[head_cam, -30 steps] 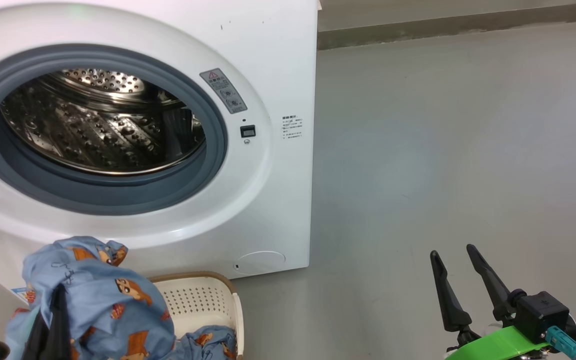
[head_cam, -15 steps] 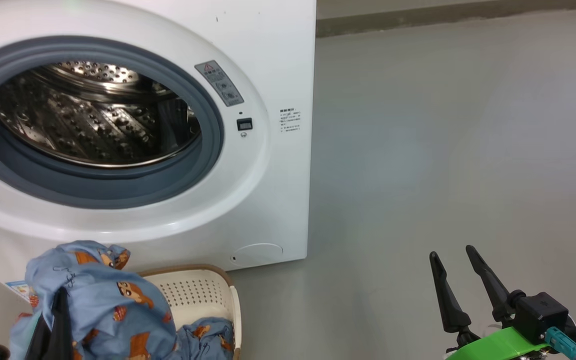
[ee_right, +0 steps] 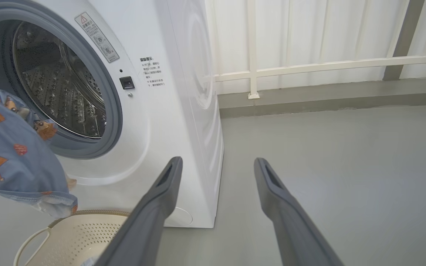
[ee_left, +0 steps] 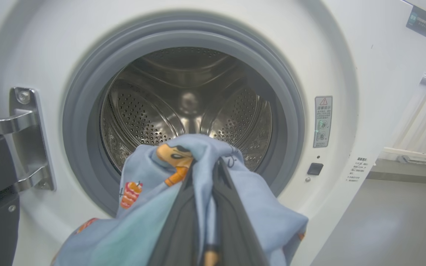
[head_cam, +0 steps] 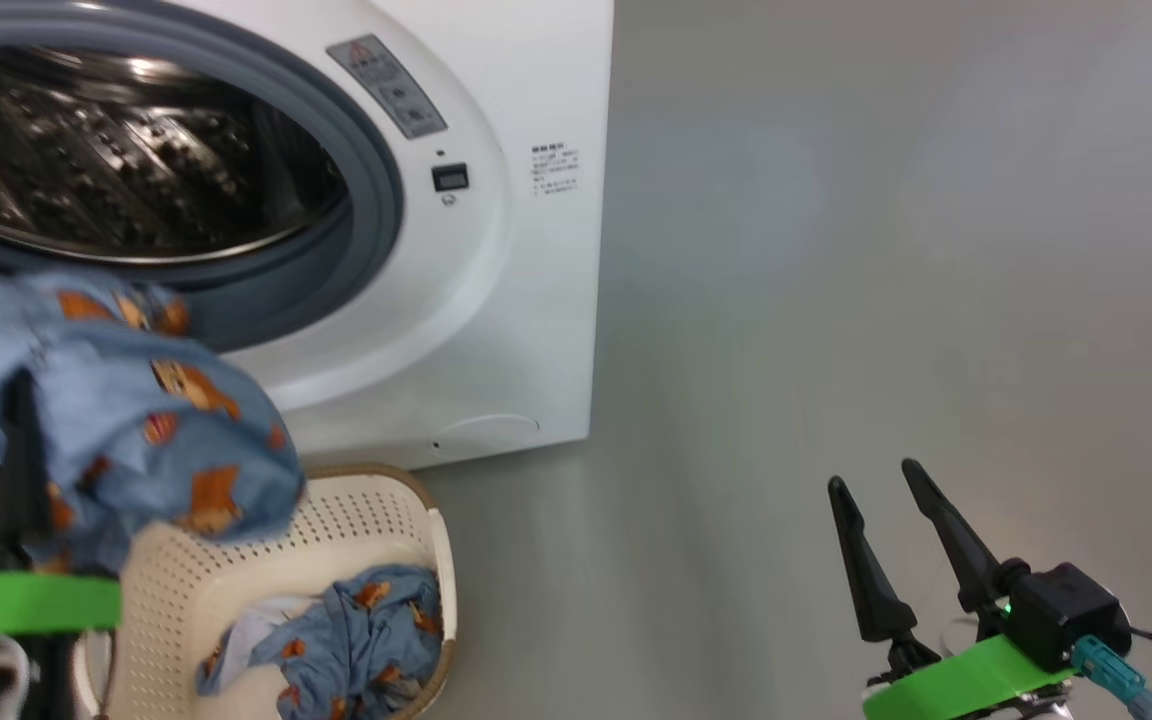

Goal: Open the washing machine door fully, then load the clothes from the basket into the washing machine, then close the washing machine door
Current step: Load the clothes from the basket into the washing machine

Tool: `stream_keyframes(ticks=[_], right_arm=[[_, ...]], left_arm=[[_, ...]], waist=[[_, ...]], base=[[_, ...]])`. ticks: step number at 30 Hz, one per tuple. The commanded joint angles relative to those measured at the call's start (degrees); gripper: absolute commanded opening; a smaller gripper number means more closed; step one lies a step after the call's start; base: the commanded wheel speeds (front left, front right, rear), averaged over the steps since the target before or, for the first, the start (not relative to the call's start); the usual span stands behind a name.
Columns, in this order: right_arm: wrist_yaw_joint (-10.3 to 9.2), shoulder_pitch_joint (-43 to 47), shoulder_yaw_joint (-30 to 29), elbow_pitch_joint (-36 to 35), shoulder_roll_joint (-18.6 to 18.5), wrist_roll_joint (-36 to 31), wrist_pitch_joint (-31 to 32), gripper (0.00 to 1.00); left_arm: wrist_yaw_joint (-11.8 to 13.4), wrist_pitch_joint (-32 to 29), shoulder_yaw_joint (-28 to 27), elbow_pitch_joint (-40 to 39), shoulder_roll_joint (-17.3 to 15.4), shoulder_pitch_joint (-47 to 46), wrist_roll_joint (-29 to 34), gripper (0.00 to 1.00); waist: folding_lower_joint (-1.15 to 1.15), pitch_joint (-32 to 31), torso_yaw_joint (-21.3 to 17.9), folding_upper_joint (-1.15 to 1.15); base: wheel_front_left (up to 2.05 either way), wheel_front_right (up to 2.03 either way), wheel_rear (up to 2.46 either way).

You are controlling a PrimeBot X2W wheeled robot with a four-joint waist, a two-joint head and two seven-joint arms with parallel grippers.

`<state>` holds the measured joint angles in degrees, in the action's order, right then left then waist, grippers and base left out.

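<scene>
Clothes (head_cam: 126,430) in left jaws before washing machine (head_cam: 536,300)

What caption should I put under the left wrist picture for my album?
The left gripper holds the clothes up before the washing machine, facing its steel drum.

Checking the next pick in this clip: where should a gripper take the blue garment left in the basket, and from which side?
Pinch a raised fold at the middle of the crumpled garment, coming straight down from above. It lies low in the basket, whose walls close off every side.
</scene>
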<state>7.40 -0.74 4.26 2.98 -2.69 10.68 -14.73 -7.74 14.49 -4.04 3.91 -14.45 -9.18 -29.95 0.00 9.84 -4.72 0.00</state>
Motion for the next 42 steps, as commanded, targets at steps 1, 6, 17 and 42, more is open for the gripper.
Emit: stream_keyframes(ticks=[1, 6, 17, 42], right_arm=[[0.09, -2.2, 1.77, -1.9, -0.19, 0.26, -0.27, 1.0], [0.09, -2.97, 2.44, -2.92, -0.19, 0.66, -0.27, 1.0], [0.09, -4.19, 4.53, -5.49, -0.19, 1.7, -0.27, 1.0], [0.09, -6.62, 8.62, -8.05, -0.19, 3.91, -0.27, 1.0]], left_arm=[[0.25, 0.51, -2.16, -1.2, -2.73, -3.73, -0.46, 0.0], [0.25, 0.51, -2.36, -0.39, -5.15, -10.84, -1.54, 0.0], [0.25, 0.51, -3.8, 4.03, -8.53, -23.2, -4.4, 0.0], [0.25, -2.08, 17.53, 22.93, -23.66, -45.92, -11.18, 0.0]], waist=[[0.0, 3.56, -1.73, 0.0], [0.0, 7.29, -2.93, 0.0], [0.0, 16.22, -5.81, 0.0], [0.0, 30.14, -7.61, 0.0]], base=[[0.0, 0.0, 0.0], [0.0, 0.0, 0.0], [0.0, 0.0, 0.0], [0.0, 0.0, 0.0]])
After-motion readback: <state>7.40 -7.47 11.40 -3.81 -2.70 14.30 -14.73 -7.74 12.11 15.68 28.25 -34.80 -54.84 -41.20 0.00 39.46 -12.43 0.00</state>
